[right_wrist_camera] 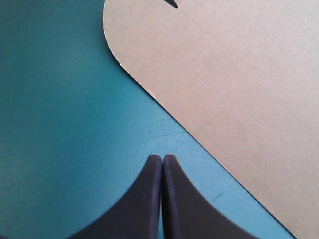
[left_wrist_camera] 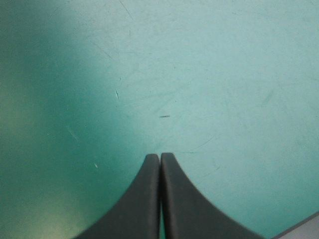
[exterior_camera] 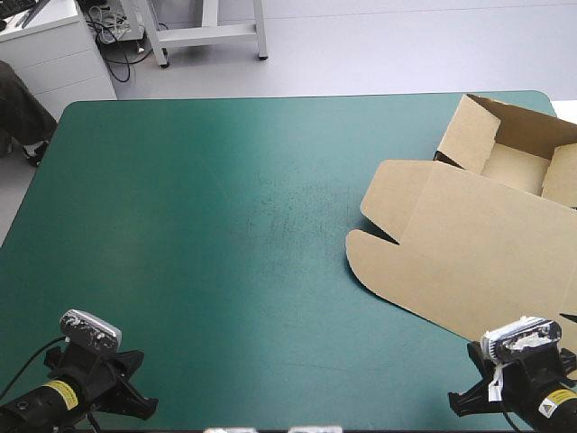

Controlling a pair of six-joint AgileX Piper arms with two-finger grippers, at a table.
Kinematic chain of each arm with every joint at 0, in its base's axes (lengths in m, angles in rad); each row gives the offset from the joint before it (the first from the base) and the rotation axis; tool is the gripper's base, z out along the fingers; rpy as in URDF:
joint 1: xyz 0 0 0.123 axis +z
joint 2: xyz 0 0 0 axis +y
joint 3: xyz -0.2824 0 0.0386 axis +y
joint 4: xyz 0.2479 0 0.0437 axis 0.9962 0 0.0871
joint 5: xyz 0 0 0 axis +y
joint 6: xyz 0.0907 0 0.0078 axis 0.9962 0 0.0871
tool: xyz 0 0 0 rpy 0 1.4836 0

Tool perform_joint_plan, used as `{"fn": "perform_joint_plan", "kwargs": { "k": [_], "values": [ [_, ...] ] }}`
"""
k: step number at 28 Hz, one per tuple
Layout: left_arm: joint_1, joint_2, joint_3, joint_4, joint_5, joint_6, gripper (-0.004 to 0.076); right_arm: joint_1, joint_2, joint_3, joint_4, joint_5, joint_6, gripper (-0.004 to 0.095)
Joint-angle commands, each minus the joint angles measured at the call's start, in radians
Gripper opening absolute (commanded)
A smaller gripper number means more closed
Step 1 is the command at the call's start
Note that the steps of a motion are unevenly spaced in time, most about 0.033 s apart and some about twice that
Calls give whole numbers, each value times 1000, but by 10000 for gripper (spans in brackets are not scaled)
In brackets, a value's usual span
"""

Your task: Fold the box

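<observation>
Nearest in the high view: left arm (exterior_camera: pixel 86 383) and right arm (exterior_camera: pixel 523 379) at the table's near edge, well apart, fingers sticking out from the wrists. Yellow label (exterior_camera: pixel 59 391) on each wrist, writing too small to read. Box (exterior_camera: pixel 469 244) on the table's right side, reaching toward the far corner: tray part with walls raised at the far end, lid lying flat on the teal-green cover (exterior_camera: pixel 207 225) on the near side, both cut off at the right. Right arm close to the lid's near edge.

Left wrist view: left gripper (left_wrist_camera: pixel 160 157) closed tight, black fingers meeting in one point, holding nothing. Only finely scratched cover ahead.

Right wrist view: right gripper (right_wrist_camera: pixel 162 158) likewise pressed together and empty, over the cover. Just ahead and to one side, the brown lid with a rounded flap corner and the tip of a dark slot, mostly out of frame; its edge near the fingertips, not touching. Raised walls seen only from above.
</observation>
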Motion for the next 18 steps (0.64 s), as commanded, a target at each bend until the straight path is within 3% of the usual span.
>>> {"fn": "perform_joint_plan", "kwargs": {
  "k": [1, 18],
  "values": [
    [-2, 3, -25, -17, -61, 2, -32, 0, -5, 31, 16, -74, -16, -23],
    [-2, 3, -25, -49, -1, -1, -32, 0, -7, 46, 17, -59, -13, -23]
  ]
}}
